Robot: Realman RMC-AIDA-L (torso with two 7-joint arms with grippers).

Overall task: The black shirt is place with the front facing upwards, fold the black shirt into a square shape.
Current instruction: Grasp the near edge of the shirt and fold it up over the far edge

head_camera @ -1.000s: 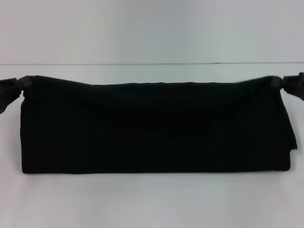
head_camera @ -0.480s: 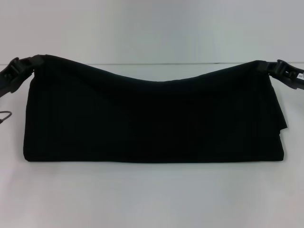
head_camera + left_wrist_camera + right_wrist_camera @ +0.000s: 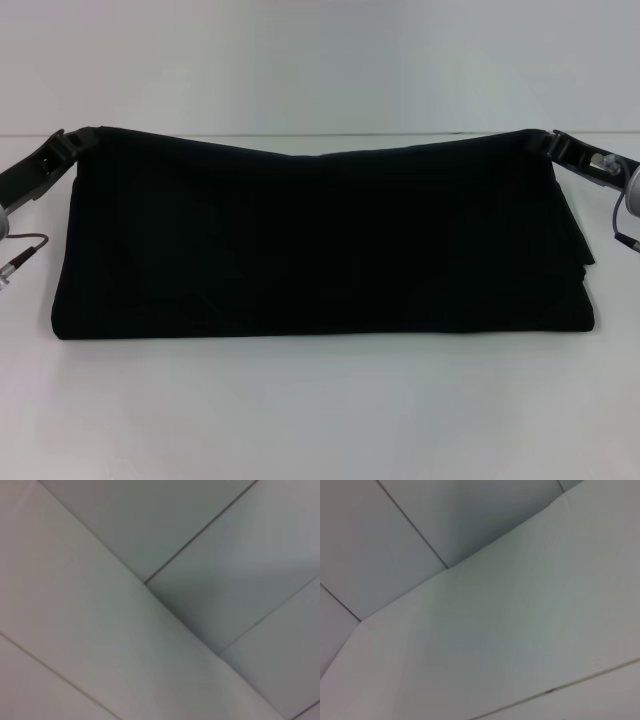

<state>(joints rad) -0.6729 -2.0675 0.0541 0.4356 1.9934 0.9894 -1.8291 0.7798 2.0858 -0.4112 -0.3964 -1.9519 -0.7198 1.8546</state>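
I can read no text, label, brand, number or sign in any view. The shirt [image 3: 320, 240] shows me only plain black cloth, with no lettering or neck label visible. Both wrist views show only bare pale panels with dark seams.

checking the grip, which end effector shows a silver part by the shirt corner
The right end effector, at the shirt's right top corner: silver shows behind its tip; the left end effector looks all black.
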